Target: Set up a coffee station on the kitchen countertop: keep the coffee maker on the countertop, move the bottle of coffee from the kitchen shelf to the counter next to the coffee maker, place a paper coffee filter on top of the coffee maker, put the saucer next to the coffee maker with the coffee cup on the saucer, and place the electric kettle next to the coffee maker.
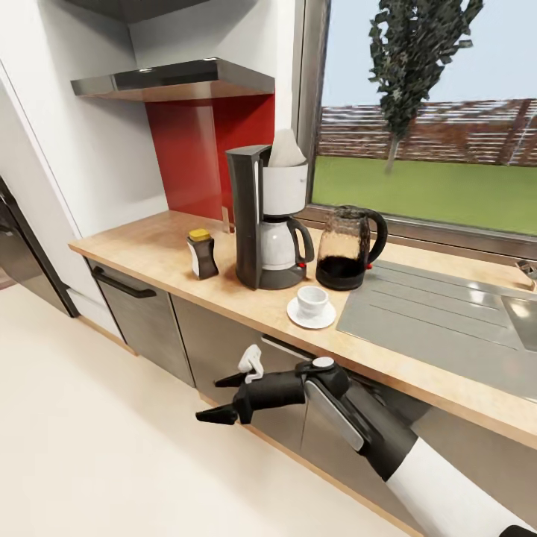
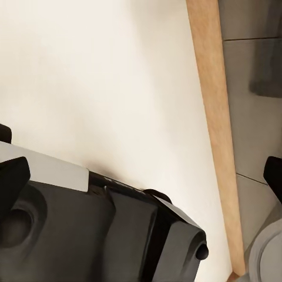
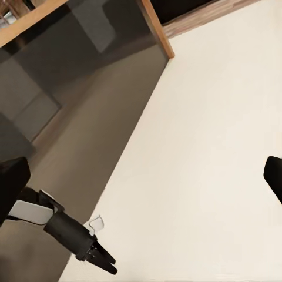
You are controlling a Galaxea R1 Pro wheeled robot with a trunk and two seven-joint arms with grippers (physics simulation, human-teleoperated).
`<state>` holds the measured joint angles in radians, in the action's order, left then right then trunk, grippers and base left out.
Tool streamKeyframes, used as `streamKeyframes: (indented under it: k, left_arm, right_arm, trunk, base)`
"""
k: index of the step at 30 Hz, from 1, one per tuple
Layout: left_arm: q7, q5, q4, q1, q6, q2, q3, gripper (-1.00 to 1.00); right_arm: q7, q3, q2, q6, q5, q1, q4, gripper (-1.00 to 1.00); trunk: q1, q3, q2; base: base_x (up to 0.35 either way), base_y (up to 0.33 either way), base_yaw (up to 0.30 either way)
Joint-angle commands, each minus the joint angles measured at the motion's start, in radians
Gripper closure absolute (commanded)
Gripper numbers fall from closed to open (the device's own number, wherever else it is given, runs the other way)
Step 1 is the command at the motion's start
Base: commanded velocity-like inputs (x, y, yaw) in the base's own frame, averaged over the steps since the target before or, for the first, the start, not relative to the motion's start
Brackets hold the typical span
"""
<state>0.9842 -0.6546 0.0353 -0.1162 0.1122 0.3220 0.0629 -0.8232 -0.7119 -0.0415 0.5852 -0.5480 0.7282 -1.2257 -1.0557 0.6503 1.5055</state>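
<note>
coffee maker (image 1: pixel 265 224): stands on the kitchen countertop (image 1: pixel 149 250), paper coffee filter (image 1: pixel 286 150) set in its white top. bottle of coffee (image 1: pixel 202 254): just beside it on the shelf side; white label, writing too small to read. electric kettle (image 1: pixel 345 248): near the maker on the window side, apart from it. coffee cup (image 1: pixel 311 300): on the saucer (image 1: pixel 297 315), in front, between maker and kettle. kitchen shelf (image 1: pixel 175 80): bare, above the red panel. right gripper (image 1: pixel 222 398): well below the countertop edge, before the cabinet fronts, fingers spread apart and holding nothing; arm stretched out level, pointing away from the sink. left gripper: fingertips (image 2: pixel 13 176) barely at frame edge over pale floor, seemingly apart; state cannot be told.
</note>
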Motion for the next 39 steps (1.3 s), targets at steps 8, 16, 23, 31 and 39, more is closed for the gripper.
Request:
streamKeyframes:
  k: [8, 16, 23, 31, 39]
  left_arm:
    - [0.004, 0.001, 0.000, 0.000, 0.010, 0.000, 0.006, -1.00]
    - [0.004, 0.001, 0.000, 0.000, 0.010, 0.000, 0.006, -1.00]
    - [0.004, 0.001, 0.000, 0.000, 0.010, 0.000, 0.006, -1.00]
    - [0.004, 0.001, 0.000, 0.000, 0.010, 0.000, 0.006, -1.00]
    - [0.004, 0.001, 0.000, 0.000, 0.010, 0.000, 0.006, -1.00]
  right_arm:
    - [0.003, 0.001, -0.003, 0.006, -0.009, -0.001, 0.032, -1.00]
    - [0.003, 0.002, -0.009, 0.006, -0.009, -0.001, 0.038, -1.00]
    - [0.003, 0.002, -0.016, 0.006, -0.009, -0.001, 0.040, -1.00]
    - [0.003, 0.003, -0.058, 0.004, -0.011, -0.001, 0.054, -1.00]
    - [-0.052, 0.060, -0.113, 0.002, -0.012, -0.001, 0.085, -1.00]
  trunk:
    - [0.000, -0.001, 0.000]
    - [0.000, -0.009, 0.000]
    - [0.000, -0.015, 0.000]
    - [0.000, -0.018, 0.000]
    - [0.000, -0.018, 0.000]
  base:
    - [0.000, 0.140, -0.057]
    - [0.000, 0.267, -0.213]
    - [0.000, 0.042, -0.227]
    - [-0.083, 0.072, -0.080]
    - [-0.008, 0.007, -0.003]
